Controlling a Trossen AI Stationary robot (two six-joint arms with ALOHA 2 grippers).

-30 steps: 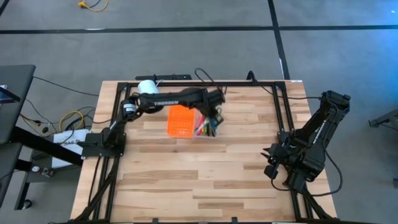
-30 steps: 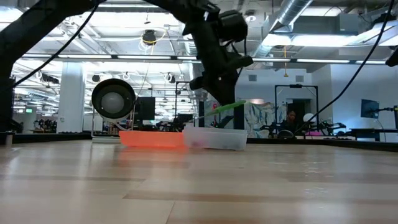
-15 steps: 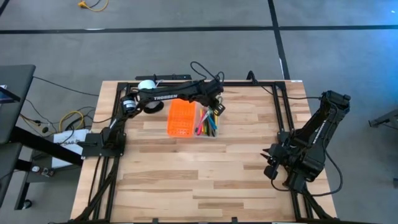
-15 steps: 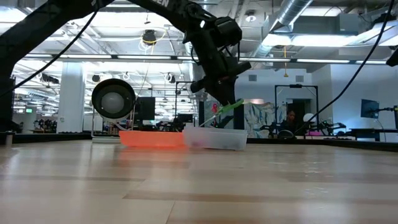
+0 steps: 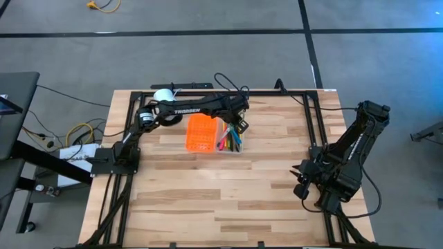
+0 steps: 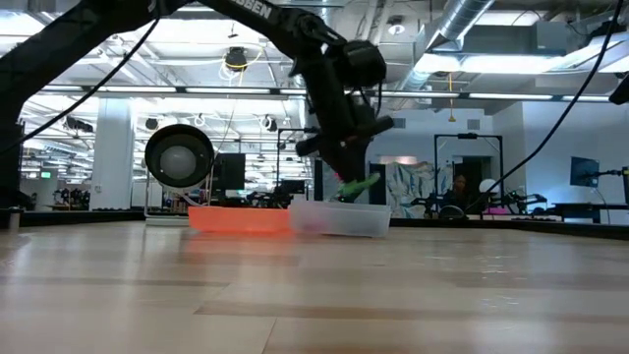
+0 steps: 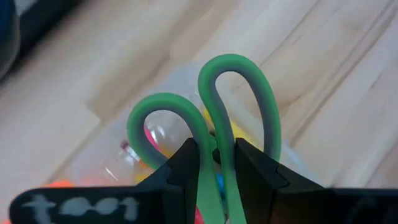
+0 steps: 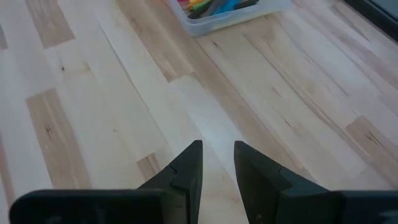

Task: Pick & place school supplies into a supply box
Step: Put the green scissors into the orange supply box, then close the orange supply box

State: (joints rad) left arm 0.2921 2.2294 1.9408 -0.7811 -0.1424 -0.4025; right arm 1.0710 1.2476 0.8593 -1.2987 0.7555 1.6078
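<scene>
The left jaws (image 7: pixel 217 163) were clamped on the green-handled scissors (image 7: pixel 214 118), handle loops sticking out past the tips. Right under them sat the clear tray of the supply box (image 5: pixel 231 136), already holding colored pens and pencils (image 5: pixel 229 140), with an orange basket alongside. The right jaws (image 8: pixel 217 163) hung well off to the side over bare tabletop (image 8: pixel 112 112), slightly parted and holding nothing.

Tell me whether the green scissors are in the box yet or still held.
Held, not released. The left gripper is shut on the scissors by the handles, just above the clear tray; pens already lie inside.
</scene>
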